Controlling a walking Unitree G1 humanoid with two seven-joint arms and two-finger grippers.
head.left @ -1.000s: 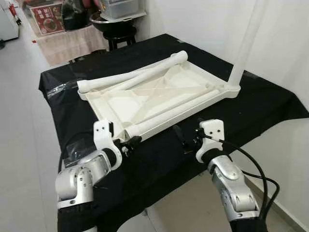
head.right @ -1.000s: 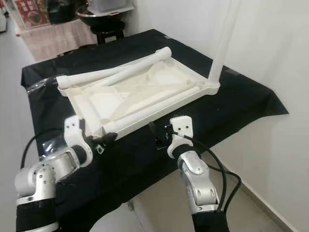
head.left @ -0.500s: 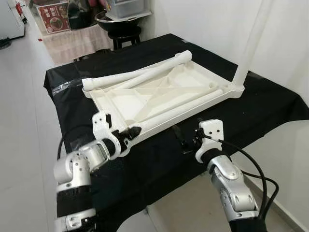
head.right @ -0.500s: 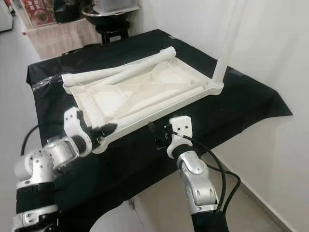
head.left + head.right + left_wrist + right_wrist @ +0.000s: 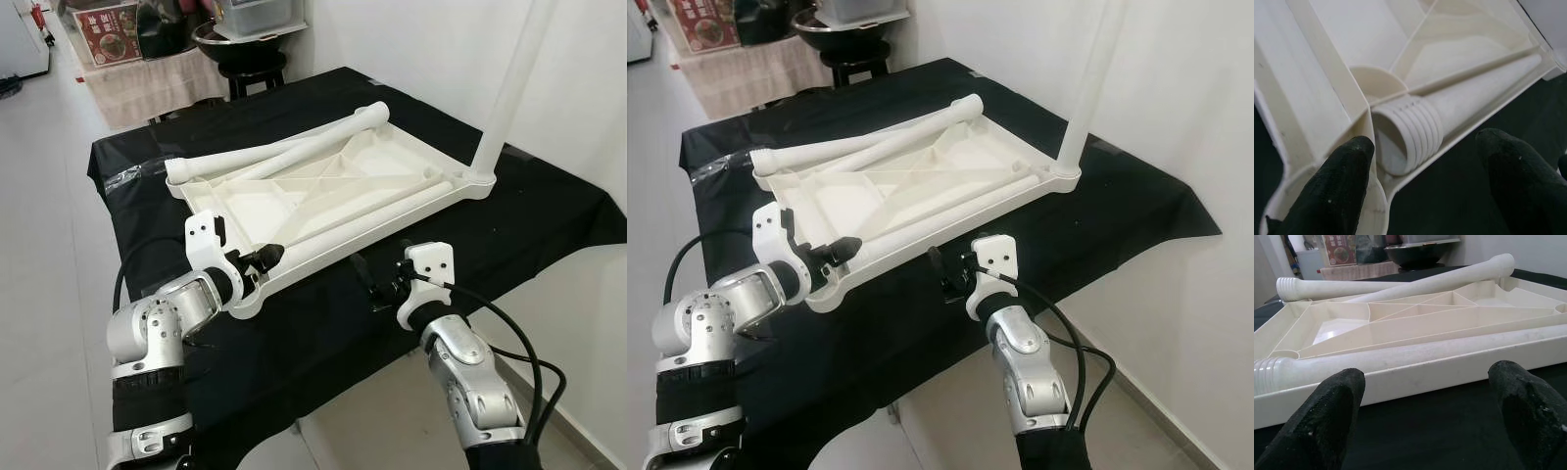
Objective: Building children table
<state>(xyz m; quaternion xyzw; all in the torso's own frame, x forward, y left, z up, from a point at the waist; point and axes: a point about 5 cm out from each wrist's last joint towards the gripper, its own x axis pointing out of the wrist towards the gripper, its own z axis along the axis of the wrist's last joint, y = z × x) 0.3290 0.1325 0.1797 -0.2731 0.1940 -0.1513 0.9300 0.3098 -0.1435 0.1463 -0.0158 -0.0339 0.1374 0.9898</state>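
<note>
Eye views: the upturned tabletop (image 5: 323,191) lies on the black bench (image 5: 549,211), one leg already upright at its far corner. The left end effector (image 5: 263,260) reaches the loose leg (image 5: 362,220).

Left wrist: fingers apart, straddling the leg's threaded end (image 5: 1408,139).

Right wrist: right end effector (image 5: 1425,418) apart, hovering near the tabletop's rim.

Next: clamp and lift the leg.

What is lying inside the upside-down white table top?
Loose white table legs lie inside the table top, between its ribs. A black cloth is underneath; whatever the cloth covers is hidden.
</note>
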